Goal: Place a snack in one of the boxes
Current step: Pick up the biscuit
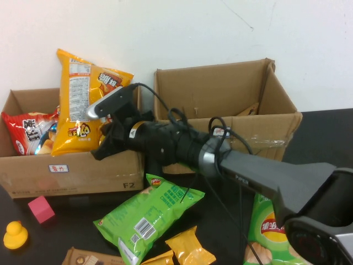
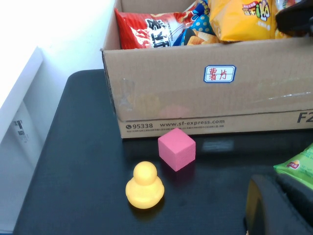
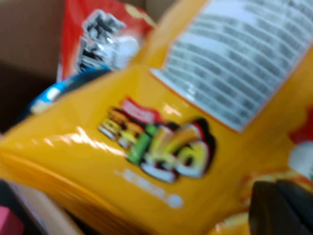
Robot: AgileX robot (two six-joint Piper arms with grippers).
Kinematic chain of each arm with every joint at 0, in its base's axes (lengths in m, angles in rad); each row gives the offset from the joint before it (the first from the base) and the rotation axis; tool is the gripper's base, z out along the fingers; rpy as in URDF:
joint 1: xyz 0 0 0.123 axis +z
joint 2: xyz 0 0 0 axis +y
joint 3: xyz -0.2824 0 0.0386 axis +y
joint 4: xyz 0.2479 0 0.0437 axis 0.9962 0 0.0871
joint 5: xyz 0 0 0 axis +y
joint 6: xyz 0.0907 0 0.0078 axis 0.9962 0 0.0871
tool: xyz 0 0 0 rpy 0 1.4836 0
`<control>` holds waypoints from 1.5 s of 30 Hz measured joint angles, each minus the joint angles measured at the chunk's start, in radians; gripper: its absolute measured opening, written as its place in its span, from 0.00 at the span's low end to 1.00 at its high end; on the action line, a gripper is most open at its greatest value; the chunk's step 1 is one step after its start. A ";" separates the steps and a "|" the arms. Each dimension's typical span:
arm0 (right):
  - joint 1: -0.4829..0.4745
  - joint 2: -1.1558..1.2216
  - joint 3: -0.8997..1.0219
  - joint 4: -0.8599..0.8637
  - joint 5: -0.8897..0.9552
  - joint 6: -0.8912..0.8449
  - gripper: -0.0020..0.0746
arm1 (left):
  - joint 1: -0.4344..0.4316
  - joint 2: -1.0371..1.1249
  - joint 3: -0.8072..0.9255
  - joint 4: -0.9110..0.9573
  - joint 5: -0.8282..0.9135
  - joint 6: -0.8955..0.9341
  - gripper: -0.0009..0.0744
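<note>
Boxes: two brown cardboard cartons, left box (image 1: 83, 171) and right box (image 1: 220, 94), stood side by side.
Snack: yellow chip bag (image 1: 83, 105) stood over the left box, pinched by the right gripper (image 1: 107, 138).
Nearby: pink cube (image 2: 176, 149), yellow toy duck (image 2: 144, 186), green chip bag (image 1: 149, 212).
Left gripper (image 2: 279, 205): raised above the table; only its wrist view showed it, fingers unclear.

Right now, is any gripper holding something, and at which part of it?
The right gripper holds the yellow snack bag at its lower right edge, over the left box. The left gripper holds nothing.
</note>
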 joint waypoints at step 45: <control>-0.062 -1.015 1.084 -0.243 0.656 0.160 0.02 | 0.000 0.000 0.000 0.000 0.000 0.000 0.01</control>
